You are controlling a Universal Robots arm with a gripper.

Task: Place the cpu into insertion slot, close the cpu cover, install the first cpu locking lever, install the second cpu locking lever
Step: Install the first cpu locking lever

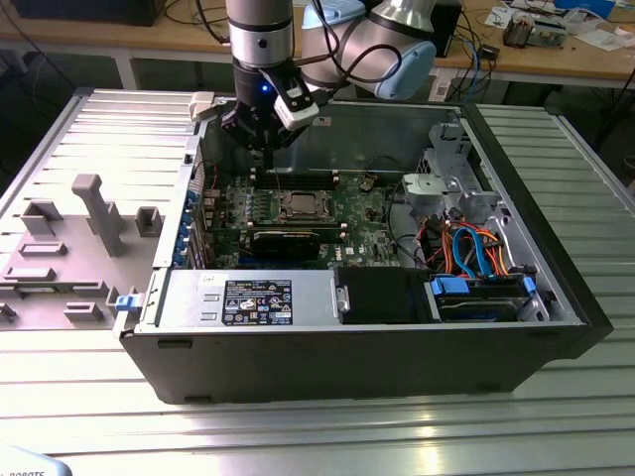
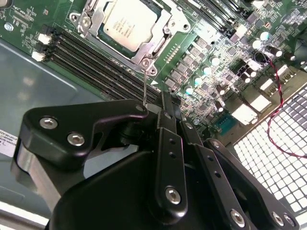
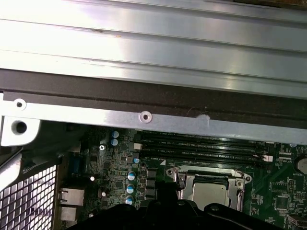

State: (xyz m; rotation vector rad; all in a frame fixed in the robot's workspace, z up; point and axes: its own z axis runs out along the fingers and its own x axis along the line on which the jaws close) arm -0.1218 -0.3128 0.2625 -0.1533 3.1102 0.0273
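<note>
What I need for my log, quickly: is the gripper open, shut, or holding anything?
Gripper: shut, beside the thin locking lever; it is holding nothing.

Seen in the exterior view from high outside the open computer case (image 1: pixel 357 347), well back from the cpu (image 1: pixel 299 206), looking steeply down over the whole case. In the second wrist view, close above the cpu (image 2: pixel 128 24), aimed down at a slant. In the first wrist view, close too, looking down over the case wall's top edge, with the cpu (image 3: pixel 210 194) beyond it. Shared in both wrist views: the cpu and the memory slots (image 2: pixel 91 52) just beside it.
</note>
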